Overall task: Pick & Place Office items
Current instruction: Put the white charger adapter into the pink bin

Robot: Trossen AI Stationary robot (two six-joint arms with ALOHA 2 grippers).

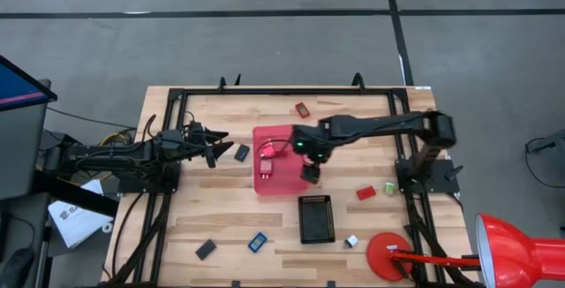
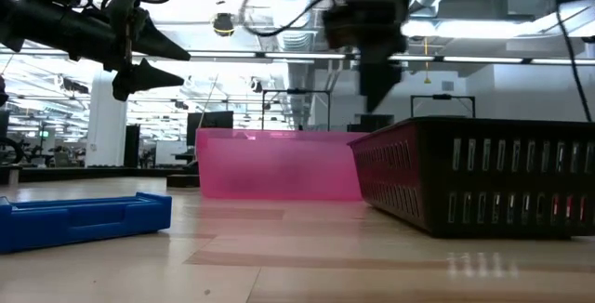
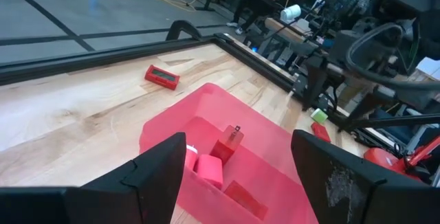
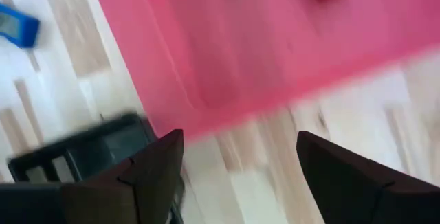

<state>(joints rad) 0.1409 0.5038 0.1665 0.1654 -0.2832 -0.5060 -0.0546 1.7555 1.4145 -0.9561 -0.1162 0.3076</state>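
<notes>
**Right gripper empty above the pink tray's corner**

The right gripper (image 1: 311, 170) hangs with fingers wide and holding nothing, over the pink tray (image 1: 287, 133) at its 4 o'clock corner, beside the black tray (image 1: 316, 218). Red office items (image 1: 267, 160) lie in the pink tray; others lie scattered across the table (image 1: 221, 226). My advice: lift clear of both tray walls before reaching toward 4 o'clock for the red piece (image 1: 365, 193). The left gripper (image 1: 214, 148) waits at 9 o'clock, fingers apart, empty.

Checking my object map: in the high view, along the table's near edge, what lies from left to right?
Black piece → blue piece → black grid tray → silvery-white piece → red lamp base.
</notes>
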